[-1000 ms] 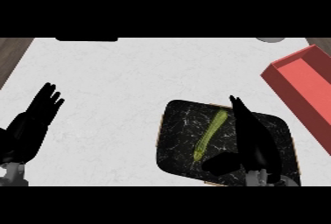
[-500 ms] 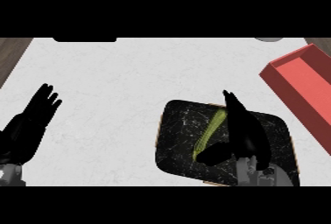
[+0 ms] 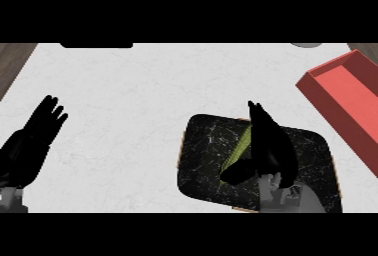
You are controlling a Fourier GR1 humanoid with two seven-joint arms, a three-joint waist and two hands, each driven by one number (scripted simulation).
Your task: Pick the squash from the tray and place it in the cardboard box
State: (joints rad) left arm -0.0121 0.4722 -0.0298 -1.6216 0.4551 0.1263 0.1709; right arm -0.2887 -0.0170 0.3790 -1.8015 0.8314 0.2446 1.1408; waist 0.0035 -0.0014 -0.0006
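A long yellow-green squash (image 3: 241, 146) lies on the black marbled tray (image 3: 207, 165) at the lower right of the counter. My right hand (image 3: 267, 145) hovers over it with straight fingers, open, and covers most of the squash; only a strip along its left side shows. The red box (image 3: 347, 100) stands at the right edge, beyond the tray. My left hand (image 3: 33, 142) rests open at the left edge, fingers up.
The white counter top (image 3: 148, 90) spreads between the hands. A dark object (image 3: 96, 45) sits at the far edge, and a grey round thing (image 3: 306, 44) at the far right. A wooden strip (image 3: 13, 60) borders the counter's left.
My right hand has moved left and forward over the tray, and now covers most of the squash. The left hand has barely shifted.
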